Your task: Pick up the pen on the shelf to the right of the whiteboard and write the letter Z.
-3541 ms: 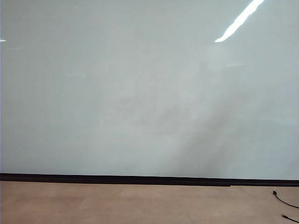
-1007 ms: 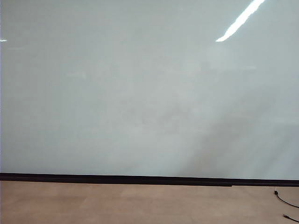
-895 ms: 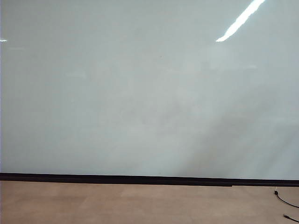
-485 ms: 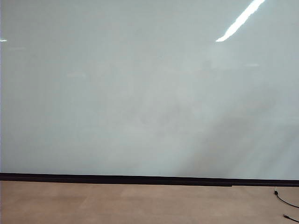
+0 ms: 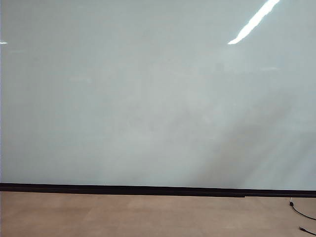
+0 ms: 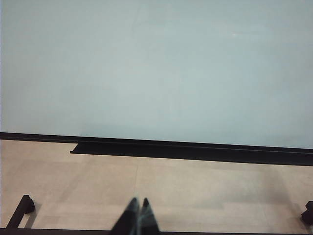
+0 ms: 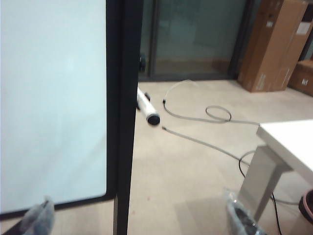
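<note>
Your left gripper [image 6: 138, 215]: jaws pressed together, low before large glossy pale whiteboard [image 5: 148, 98]. Your right gripper [image 7: 142, 218]: jaws spread wide, empty. Slim white pen [image 7: 147, 106] pokes out past the whiteboard's black edge, well apart from right gripper.

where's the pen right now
Only the right wrist view shows the pen: it pokes out past the dark right edge of the whiteboard, black tip outward, with the grey cable on the floor beyond. The open right gripper hasn't reached it.
</note>
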You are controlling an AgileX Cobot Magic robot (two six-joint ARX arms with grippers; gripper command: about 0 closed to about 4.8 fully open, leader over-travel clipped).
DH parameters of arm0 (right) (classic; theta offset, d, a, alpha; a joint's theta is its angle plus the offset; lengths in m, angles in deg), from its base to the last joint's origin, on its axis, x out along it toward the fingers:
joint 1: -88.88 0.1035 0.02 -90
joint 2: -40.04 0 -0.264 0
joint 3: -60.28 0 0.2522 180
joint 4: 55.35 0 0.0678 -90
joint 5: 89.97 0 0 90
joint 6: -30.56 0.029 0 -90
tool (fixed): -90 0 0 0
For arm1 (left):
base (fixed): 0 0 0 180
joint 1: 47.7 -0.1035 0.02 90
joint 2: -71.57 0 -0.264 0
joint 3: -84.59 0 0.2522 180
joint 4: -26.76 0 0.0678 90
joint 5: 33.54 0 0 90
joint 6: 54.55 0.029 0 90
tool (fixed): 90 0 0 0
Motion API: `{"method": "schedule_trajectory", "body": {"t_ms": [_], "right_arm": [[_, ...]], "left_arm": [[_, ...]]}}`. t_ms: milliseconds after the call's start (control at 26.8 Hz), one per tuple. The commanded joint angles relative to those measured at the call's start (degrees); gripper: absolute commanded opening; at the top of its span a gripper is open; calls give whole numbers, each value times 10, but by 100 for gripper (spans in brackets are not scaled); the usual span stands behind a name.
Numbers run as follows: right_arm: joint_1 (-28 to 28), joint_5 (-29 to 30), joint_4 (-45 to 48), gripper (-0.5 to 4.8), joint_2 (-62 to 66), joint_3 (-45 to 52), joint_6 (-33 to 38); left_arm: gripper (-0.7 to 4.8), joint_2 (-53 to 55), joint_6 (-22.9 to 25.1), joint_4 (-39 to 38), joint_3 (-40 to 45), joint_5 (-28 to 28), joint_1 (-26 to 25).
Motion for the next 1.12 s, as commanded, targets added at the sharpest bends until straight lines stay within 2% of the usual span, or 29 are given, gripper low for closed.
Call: {"method": "schedule_trajectory", "body": {"t_ms": [37,224,522,783,1081,1118], "right_arm": [[0,5,66,479,41,-3,0],[-30,45,148,479,123,-3,-2],[-91,117,221,479,192,-3,-7],[-119,148,302,479,272,-3,-9],[-150,189,476,479,412,-4,-8],[-151,192,520,479,450,-5,-8]], "left_arm": [[-4,0,2,6,-1,0,0],[-5,0,2,6,-1,0,0],[-5,0,2,6,-1,0,0],[-5,0,2,6,-1,0,0],[-5,0,2,6,-1,0,0],[-4,0,2,6,-1,0,0]]}}
